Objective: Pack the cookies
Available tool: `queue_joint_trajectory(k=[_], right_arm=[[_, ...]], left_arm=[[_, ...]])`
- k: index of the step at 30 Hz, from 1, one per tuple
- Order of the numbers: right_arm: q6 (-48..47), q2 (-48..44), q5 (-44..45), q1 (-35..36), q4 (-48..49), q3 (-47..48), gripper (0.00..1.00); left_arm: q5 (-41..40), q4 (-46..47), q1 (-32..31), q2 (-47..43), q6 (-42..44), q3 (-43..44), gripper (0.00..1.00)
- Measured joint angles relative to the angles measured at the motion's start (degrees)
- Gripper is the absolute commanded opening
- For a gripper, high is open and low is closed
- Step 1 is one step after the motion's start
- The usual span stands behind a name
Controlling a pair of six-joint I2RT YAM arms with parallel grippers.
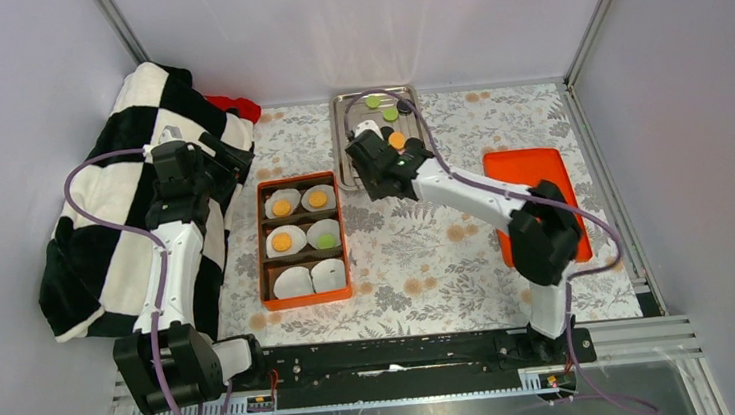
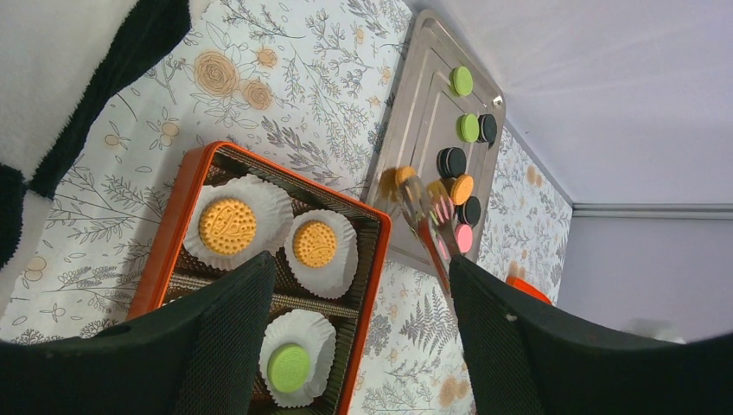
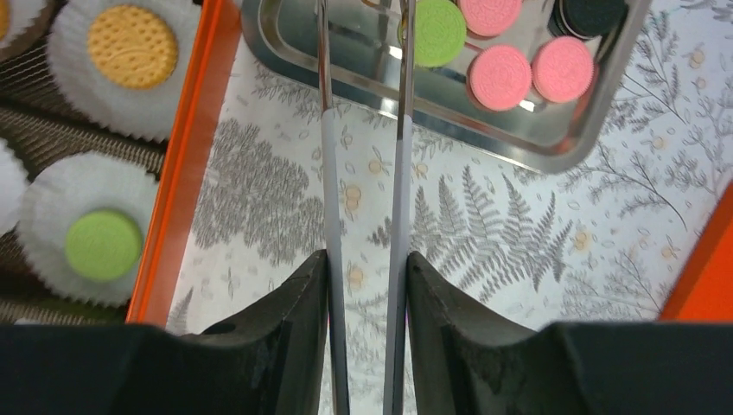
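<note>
Right gripper (image 3: 363,264) clamps narrow tongs (image 3: 401,173) over the far-edge tray (image 3: 285,43) to lift cookies (image 3: 500,76); any catch cannot be told. Left gripper (image 2: 359,268) gapes idle.

Lab test booth, white panel walls (image 1: 377,16), aluminium frame posts (image 1: 599,17)

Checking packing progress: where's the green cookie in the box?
Top view: green cookie sits in the orange box, middle row, right liner, beside an orange cookie.
</note>
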Motion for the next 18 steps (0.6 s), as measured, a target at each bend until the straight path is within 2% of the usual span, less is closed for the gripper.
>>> queue_joint_trajectory(k=[8, 15, 18], right_arm=[[1.2, -17.7, -2.8, 2.0, -0.7, -7.2, 0.01], [2.7, -25.0, -5.4, 13.4, -4.7, -8.7, 0.01], [3.8, -26.0, -6.4, 15.8, -5.3, -11.0, 0.01]], left_arm=[[0.0, -0.1, 0.0, 1.5, -0.7, 0.1, 0.77], [-0.2, -1.7, 0.0, 1.9, -0.8, 4.4, 0.77], [-0.2, -1.7, 0.0, 1.9, -0.9, 6.0, 0.77]])
